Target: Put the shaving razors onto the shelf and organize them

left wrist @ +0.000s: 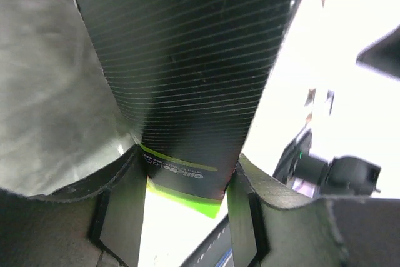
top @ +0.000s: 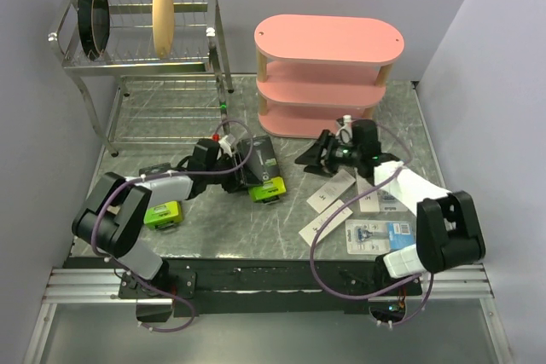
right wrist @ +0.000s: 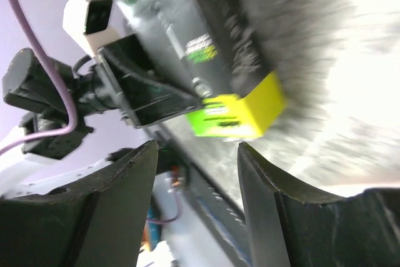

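Left gripper (left wrist: 187, 170) jaws clenched on black-and-lime-green cardboard razor box (left wrist: 187, 60); right gripper (right wrist: 197, 154) jaws released, near pink three-tier shelf (top: 328, 42).

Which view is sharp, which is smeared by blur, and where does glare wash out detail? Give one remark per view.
Top external view: evenly lit and sharp, the pink shelf crisp. Left wrist view: the black-and-green box fills the frame in shade, while the right side burns out to white. Right wrist view: blur smears the table, and the right edge is overexposed.
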Controlling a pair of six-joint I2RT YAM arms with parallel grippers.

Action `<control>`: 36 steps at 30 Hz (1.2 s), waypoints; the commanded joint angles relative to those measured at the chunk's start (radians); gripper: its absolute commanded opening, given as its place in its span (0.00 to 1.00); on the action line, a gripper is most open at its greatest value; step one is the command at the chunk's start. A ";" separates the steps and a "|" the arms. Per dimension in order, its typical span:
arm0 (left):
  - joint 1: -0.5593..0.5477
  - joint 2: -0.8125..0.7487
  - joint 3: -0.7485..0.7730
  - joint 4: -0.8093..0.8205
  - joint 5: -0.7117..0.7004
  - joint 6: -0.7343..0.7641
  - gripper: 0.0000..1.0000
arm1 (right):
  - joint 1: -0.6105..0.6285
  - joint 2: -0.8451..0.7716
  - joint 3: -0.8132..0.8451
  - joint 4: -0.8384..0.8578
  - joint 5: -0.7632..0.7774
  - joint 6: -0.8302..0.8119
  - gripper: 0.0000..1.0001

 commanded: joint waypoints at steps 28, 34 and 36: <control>-0.050 0.507 0.599 0.053 0.209 -0.007 0.46 | -0.239 -0.211 -0.069 -0.172 0.099 -0.255 0.61; -0.051 0.461 0.563 -0.014 0.132 0.038 0.91 | -0.226 -0.194 -0.043 -0.125 0.021 -0.342 0.63; -0.051 0.454 0.555 -0.008 0.123 0.038 0.92 | -0.200 -0.183 -0.004 -0.141 0.001 -0.477 0.63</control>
